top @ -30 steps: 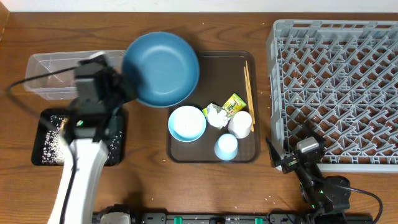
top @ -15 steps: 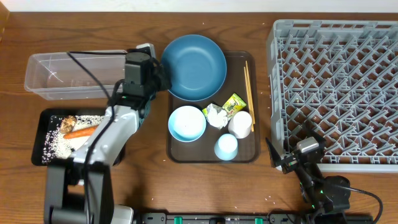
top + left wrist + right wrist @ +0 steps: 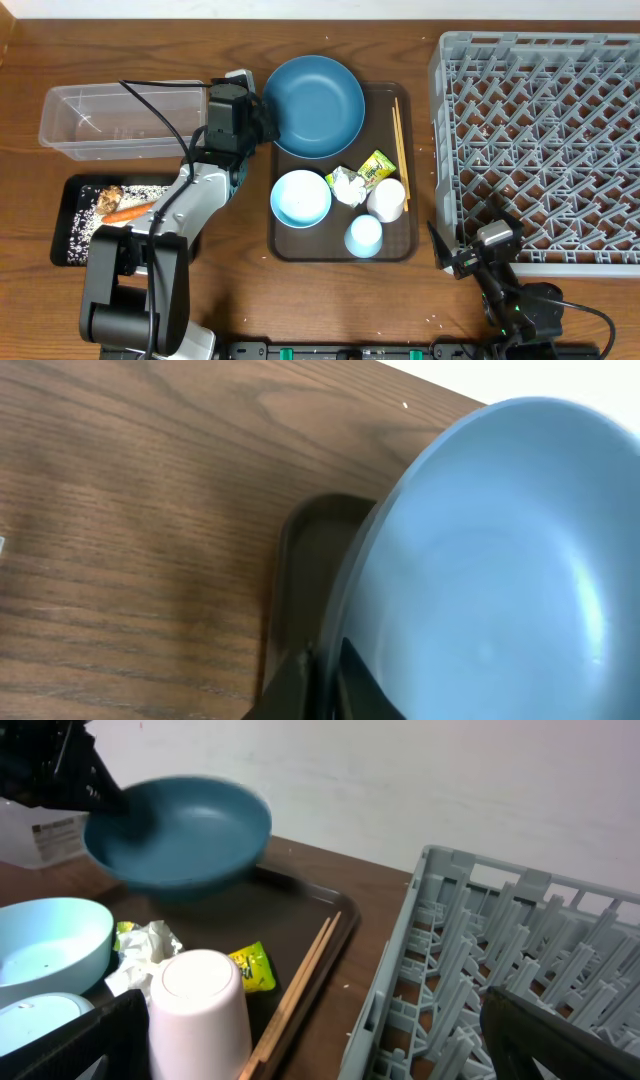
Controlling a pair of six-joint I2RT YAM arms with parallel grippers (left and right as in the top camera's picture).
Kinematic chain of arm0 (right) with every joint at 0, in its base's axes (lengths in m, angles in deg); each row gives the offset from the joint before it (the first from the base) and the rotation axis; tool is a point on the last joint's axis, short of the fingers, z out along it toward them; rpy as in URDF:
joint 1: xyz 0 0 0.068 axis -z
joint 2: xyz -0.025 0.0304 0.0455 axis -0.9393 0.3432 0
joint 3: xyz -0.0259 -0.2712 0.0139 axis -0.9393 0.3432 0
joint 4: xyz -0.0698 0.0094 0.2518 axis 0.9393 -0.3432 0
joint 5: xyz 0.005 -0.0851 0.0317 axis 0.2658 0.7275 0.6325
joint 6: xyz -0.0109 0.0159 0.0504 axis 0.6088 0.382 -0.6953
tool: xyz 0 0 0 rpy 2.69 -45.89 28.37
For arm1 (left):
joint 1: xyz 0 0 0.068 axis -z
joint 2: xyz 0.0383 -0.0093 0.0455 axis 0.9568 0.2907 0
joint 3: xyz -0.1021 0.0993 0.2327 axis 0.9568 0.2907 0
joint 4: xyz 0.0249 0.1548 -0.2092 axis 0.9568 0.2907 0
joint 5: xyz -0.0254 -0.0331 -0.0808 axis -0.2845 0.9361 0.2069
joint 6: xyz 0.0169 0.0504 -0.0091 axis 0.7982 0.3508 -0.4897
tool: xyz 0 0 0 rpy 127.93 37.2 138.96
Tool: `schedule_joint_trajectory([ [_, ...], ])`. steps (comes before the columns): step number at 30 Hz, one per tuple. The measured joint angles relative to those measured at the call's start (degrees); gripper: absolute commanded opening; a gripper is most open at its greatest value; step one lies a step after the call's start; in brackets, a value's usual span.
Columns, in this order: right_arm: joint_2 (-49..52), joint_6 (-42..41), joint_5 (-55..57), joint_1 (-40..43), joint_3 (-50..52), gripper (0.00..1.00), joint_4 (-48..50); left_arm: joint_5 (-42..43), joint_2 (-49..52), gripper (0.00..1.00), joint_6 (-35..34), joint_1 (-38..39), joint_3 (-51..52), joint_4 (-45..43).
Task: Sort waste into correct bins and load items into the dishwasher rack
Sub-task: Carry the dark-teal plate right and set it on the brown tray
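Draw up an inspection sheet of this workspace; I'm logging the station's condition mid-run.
Surface: wooden table, a few pale specks.
Job's things: large dark blue plate over the far-left corner of the brown serving tray; pale blue bowl, pale blue cup, whitish cup, chopsticks, crumpled paper and snack wrapper on that tray; carrot, rice and brown lump in the black tray; clear tub looks empty; rack holds no dishes.
Clutter: nothing seen.
Tools: left tool closed on the plate's rim; right tool open, by the rack's near-left corner.
Cables: black cable loops over the tub; second cable trails from the right arm.
Surroundings: white wall behind; black rail at the near edge.
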Motion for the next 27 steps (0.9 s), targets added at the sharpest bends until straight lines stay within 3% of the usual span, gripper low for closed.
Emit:
schedule_joint_trajectory([
  [9, 0.00, 0.00, 0.00, 0.00, 0.02, 0.99, 0.00, 0.02, 0.00, 0.27, -0.59, 0.00, 0.00, -1.22],
  [10, 0.00, 0.02, 0.00, 0.00, 0.00, 0.99, 0.00, 0.02, 0.00, 0.38, -0.59, 0.00, 0.00, -1.22],
  [11, 0.00, 0.00, 0.00, 0.00, 0.00, 0.99, 0.00, 0.02, 0.00, 0.43, -0.33, 0.00, 0.00, -1.22],
  [15, 0.00, 0.00, 0.00, 0.00, 0.00, 0.99, 0.00, 0.22, -0.15, 0.43, -0.85, 0.00, 0.00, -1.33],
  [18, 0.00, 0.00, 0.00, 0.00, 0.02, 0.99, 0.00, 0.22, -1.62, 0.59, -0.81, 0.00, 0.00, 0.26],
  [21, 0.00, 0.00, 0.00, 0.00, 0.00, 0.99, 0.02, 0.24, -6.36, 0.68, -0.90, 0.00, 0.00, 5.29],
  [26, 0.00, 0.00, 0.00, 0.00, 0.00, 0.99, 0.02, 0.17, -20.92, 0.71, -1.05, -0.02, -0.22, 22.36],
  [27, 0.00, 0.00, 0.00, 0.00, 0.00, 0.99, 0.04, 0.22, -23.37, 0.77, -1.07, -0.07, -0.22, 25.27],
])
